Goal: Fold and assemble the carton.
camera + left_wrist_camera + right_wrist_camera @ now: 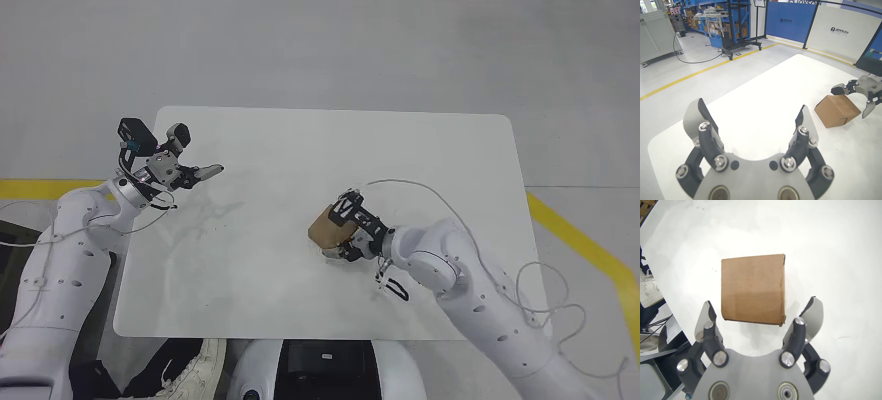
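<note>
Hovering at the carton (752, 289), the right gripper (761, 303) is spread wide, tips flanking its near edge; the left gripper (751, 108), also spread, sits well apart.

Matt brown cardboard carton (752, 289)

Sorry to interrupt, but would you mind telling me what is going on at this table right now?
A two-armed robot is working on a small brown cardboard carton, which lies on the white table, already shaped as a box. The right pincer is open right at the carton, with a finger on either side of one end, not clamped on it. The left pincer is open too and holds nothing. It sits over a table corner, well away from the carton.
</note>
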Robot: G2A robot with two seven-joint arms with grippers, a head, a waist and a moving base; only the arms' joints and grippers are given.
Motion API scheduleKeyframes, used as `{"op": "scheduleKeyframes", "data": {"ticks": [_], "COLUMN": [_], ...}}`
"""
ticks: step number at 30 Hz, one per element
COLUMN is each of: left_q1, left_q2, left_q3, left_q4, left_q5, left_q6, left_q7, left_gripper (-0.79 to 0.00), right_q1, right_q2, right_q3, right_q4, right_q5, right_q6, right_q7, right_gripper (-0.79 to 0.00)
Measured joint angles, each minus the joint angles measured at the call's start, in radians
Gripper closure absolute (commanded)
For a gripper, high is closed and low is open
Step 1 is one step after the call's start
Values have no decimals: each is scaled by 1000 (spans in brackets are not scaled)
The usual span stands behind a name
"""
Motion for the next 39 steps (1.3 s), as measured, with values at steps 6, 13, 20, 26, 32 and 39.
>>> {"op": "scheduleKeyframes", "data": {"ticks": [6, 13, 20, 26, 32, 39], "left_q1": [0, 0, 0, 0, 0, 0], "left_q2": [0, 0, 0, 0, 0, 0], "left_q3": [0, 0, 0, 0, 0, 0], "left_q4": [0, 0, 0, 0, 0, 0], "left_q5": [0, 0, 0, 0, 0, 0], "left_q6": [0, 0, 0, 0, 0, 0], "left_q7": [0, 0, 0, 0, 0, 0], "left_gripper": [-785, -785, -785, -785, -785, -785], "right_q1": [-32, -118, -210, -244, -233, -196], "right_q2": [9, 32, 54, 66, 75, 84], "right_q3": [69, 239, 420, 502, 561, 601], "right_q4": [-103, -215, -184, -121, -68, -54], "right_q5": [71, 223, 228, 180, 127, 106], "right_q6": [-30, -138, -182, -210, -215, -223], "right_q7": [-54, -197, -303, -354, -391, -380], "right_gripper": [-785, -785, -785, -785, -785, -785]}}
